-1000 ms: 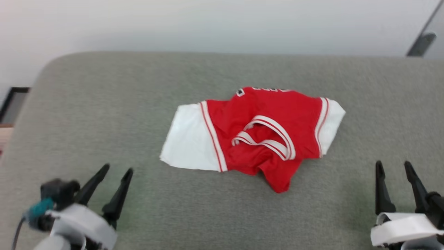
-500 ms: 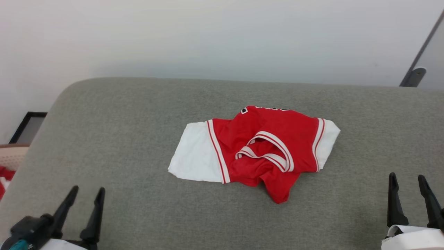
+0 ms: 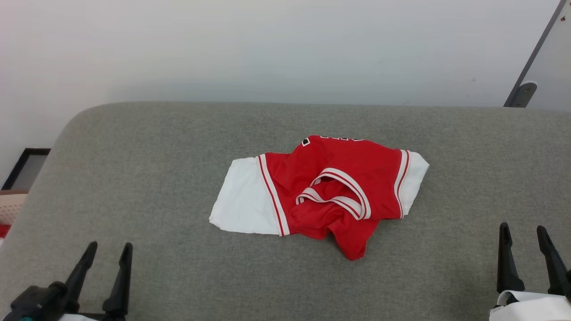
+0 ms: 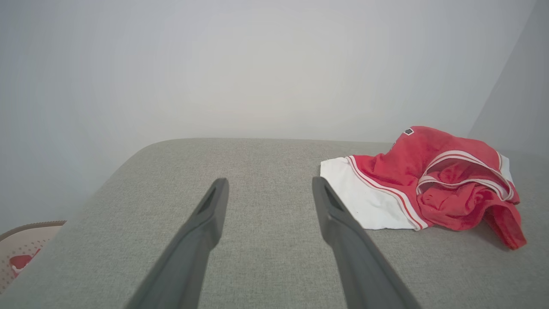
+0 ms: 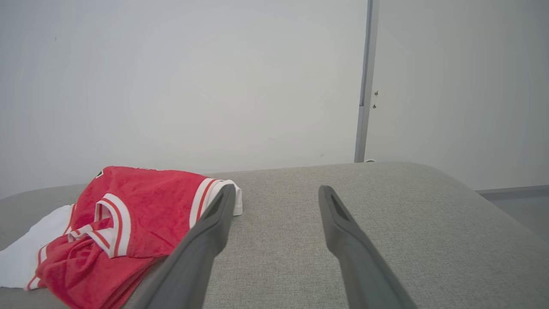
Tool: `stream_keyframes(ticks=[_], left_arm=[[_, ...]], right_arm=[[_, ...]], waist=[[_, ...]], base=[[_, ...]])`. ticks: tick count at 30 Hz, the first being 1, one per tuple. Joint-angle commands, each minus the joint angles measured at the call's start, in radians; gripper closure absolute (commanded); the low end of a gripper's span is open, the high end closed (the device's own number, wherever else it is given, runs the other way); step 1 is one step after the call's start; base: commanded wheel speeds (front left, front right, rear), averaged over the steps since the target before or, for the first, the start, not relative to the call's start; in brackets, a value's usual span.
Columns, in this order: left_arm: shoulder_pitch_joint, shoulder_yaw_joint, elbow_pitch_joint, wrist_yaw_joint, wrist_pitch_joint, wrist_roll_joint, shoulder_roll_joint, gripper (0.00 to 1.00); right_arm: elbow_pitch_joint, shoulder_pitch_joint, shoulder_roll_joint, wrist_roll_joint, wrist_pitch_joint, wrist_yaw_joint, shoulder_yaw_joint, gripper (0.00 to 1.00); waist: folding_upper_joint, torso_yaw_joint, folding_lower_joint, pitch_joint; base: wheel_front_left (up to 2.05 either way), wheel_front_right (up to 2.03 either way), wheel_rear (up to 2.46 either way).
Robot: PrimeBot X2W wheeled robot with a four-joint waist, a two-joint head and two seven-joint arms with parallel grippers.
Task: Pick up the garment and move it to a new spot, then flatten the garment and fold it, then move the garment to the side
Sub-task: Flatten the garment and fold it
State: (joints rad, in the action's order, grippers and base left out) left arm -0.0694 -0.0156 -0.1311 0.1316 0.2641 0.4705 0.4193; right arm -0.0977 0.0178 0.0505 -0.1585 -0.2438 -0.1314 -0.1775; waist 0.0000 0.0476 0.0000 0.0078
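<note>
From the head, takes in both pairs of jaws at once: left gripper [image 3: 110, 245] spread wide and empty, right gripper [image 3: 523, 227] likewise spread, pinching nothing. Places the garment [image 3: 321, 191] on the grey cushion [image 3: 156, 147], beyond the fingertips and between the two pairs, well apart from each, somewhat nearer the right-hand jaws. Catches a dark frame [image 3: 24, 167] far out past the left jaws' outer side.

Along the left jaws, picks up a pale perforated basket [image 4: 25, 244] low on their outer side, off the cushion's rounded edge, with something red inside. Puts the garment ahead and off to the inner side, past the inner finger's tip, not touching it.

Along the right jaws, adds a grey upright strip [image 5: 364, 86] on the white wall [image 5: 171, 86] ahead, and a patch of floor [image 5: 523, 206] beyond the cushion on the outer side. Sets the garment on the inner side, partly hidden behind the inner finger.

Looks crumpled rather than flat: red body bunched in folds, a broad white short sleeve lying smooth toward the left jaws' side, a narrower white sleeve end toward the right jaws' side, each edged with white-and-red striped trim. Shows the striped neckband as a twisted loop on top and a red point of cloth trailing nearest the jaws. Leaves black, white-outlined lettering just peeking over the far edge, too little to read.
</note>
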Motion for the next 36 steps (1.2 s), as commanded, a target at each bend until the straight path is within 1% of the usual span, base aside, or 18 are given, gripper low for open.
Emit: stream_keyframes(ticks=[1,11,17,19,22,25,28,30,33,36], left_arm=[[-0.005,0.004,-0.002,-0.002,0.0,-0.008,-0.003,0.0],[0.002,0.007,0.01,-0.002,0.0,-0.007,0.002,0.0],[0.013,0.003,0.027,-0.002,0.0,0.006,0.002,0.0],[0.018,0.005,0.031,-0.002,0.0,0.017,-0.002,0.0],[0.022,0.014,0.035,-0.002,0.0,0.033,-0.007,0.0],[0.035,0.011,0.036,-0.002,0.0,0.054,-0.008,0.0],[0.06,-0.002,0.037,-0.002,0.0,0.072,0.0,0.0],[0.077,-0.01,0.036,-0.002,0.0,0.086,0.006,0.0],[0.106,-0.026,0.033,-0.002,0.0,0.104,0.014,0.0],[0.135,-0.04,0.031,-0.002,0.0,0.118,0.019,0.0]], right_arm=[[-0.002,0.007,0.0,0.001,-0.004,0.001,0.007,0.0],[-0.004,-0.001,0.0,-0.001,-0.008,0.001,0.019,0.0],[-0.001,-0.022,0.0,-0.005,-0.002,0.001,0.027,0.0],[-0.001,-0.034,0.0,0.005,0.01,0.001,0.035,0.0],[-0.003,-0.072,0.0,0.032,0.063,0.001,0.037,0.0],[0.004,-0.14,0.0,0.076,0.172,0.001,0.043,0.0],[0.02,-0.225,-0.001,0.135,0.325,0.001,0.066,0.0],[0.026,-0.284,-0.001,0.164,0.447,0.001,0.089,0.0],[0.014,-0.367,0.016,0.185,0.653,0.001,0.137,0.0],[0.007,-0.442,0.02,0.161,0.843,0.001,0.137,0.0]], waist=[[0.0,0.001,0.0,0.001],[0.0,0.009,0.0,0.016],[0.0,0.016,0.0,0.051],[0.0,0.018,0.0,0.069],[0.0,0.018,0.0,0.105],[0.0,0.02,0.0,0.153],[0.0,0.028,0.0,0.203],[0.0,0.034,0.0,0.235],[0.0,0.047,0.0,0.274],[0.0,0.065,0.0,0.309]], base=[[0.0,0.0,0.0],[0.0,0.0,0.0],[0.0,0.0,0.0],[0.0,0.0,0.0],[0.0,0.0,0.0],[0.0,0.0,0.0],[0.0,0.0,0.0],[0.0,0.0,0.0],[0.0,0.0,0.0],[0.0,0.0,0.0]])
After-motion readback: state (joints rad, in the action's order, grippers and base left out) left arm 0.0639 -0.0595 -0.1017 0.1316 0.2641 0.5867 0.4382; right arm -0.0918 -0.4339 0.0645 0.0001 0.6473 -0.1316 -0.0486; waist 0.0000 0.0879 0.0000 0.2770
